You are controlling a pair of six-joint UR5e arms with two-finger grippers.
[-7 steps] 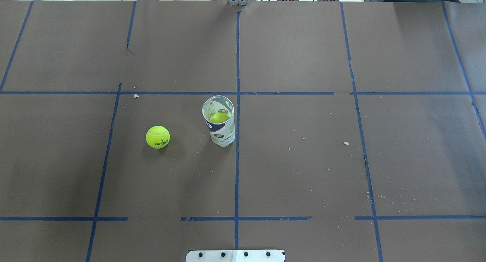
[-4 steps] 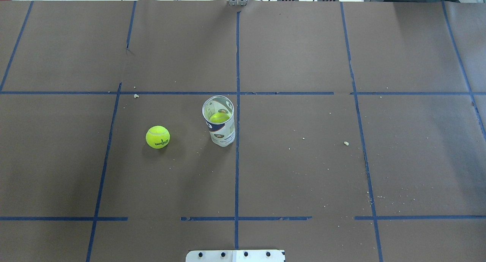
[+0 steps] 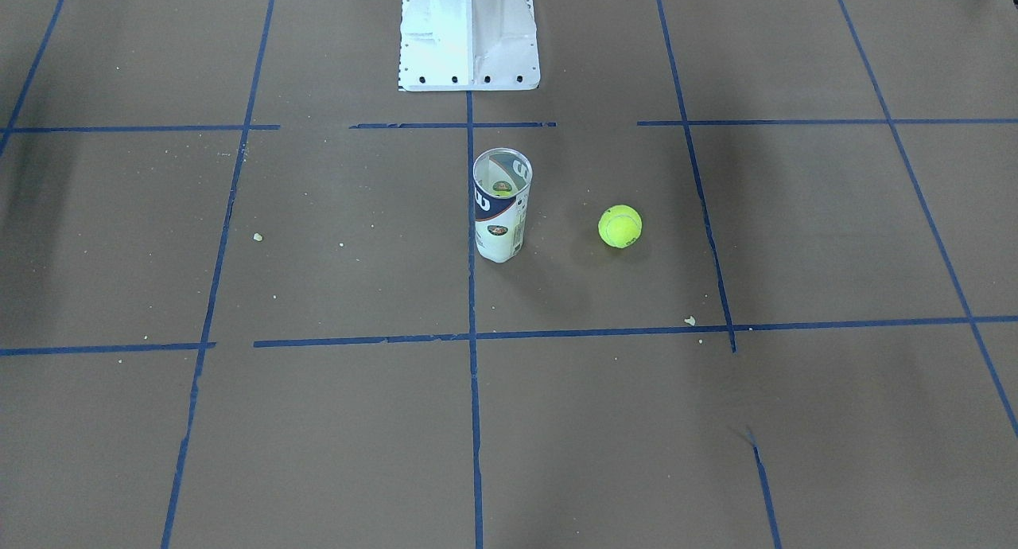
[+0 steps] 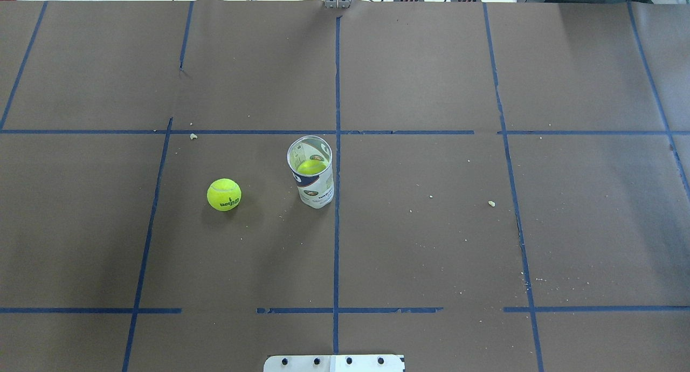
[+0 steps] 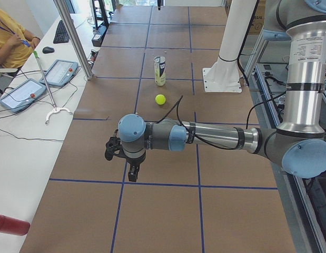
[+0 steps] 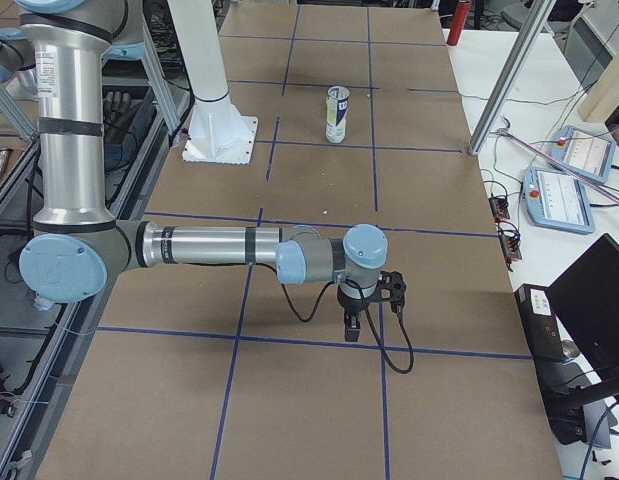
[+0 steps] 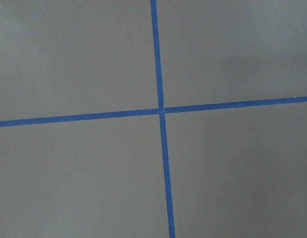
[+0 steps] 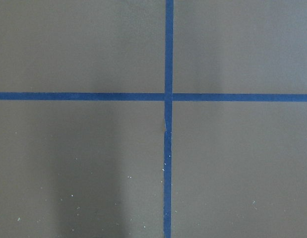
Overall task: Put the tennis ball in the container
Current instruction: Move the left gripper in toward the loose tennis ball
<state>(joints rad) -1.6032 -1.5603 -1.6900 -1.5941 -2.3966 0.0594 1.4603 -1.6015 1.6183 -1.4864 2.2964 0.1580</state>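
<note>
The tennis ball (image 4: pixel 223 194) lies on the brown table cover, left of the container (image 4: pixel 312 172) with a gap between them; the ball (image 3: pixel 619 226) shows right of the tube (image 3: pixel 501 207) in the front view. The upright clear tube is open on top, and a yellow-green ball (image 4: pixel 311 167) sits inside it. My left gripper (image 5: pixel 132 173) hangs over the table's left end, far from the ball (image 5: pixel 160 98). My right gripper (image 6: pixel 352 327) hangs over the right end, far from the tube (image 6: pixel 336 114). I cannot tell whether either is open or shut. Both wrist views show only paper and blue tape.
The white pedestal (image 3: pixel 469 32) stands at the robot's edge of the table, behind the tube. Blue tape lines (image 4: pixel 337 226) grid the brown cover. Small crumbs (image 4: pixel 491 203) dot the surface. Operator tablets (image 5: pixel 60 71) and cables lie on the white side table.
</note>
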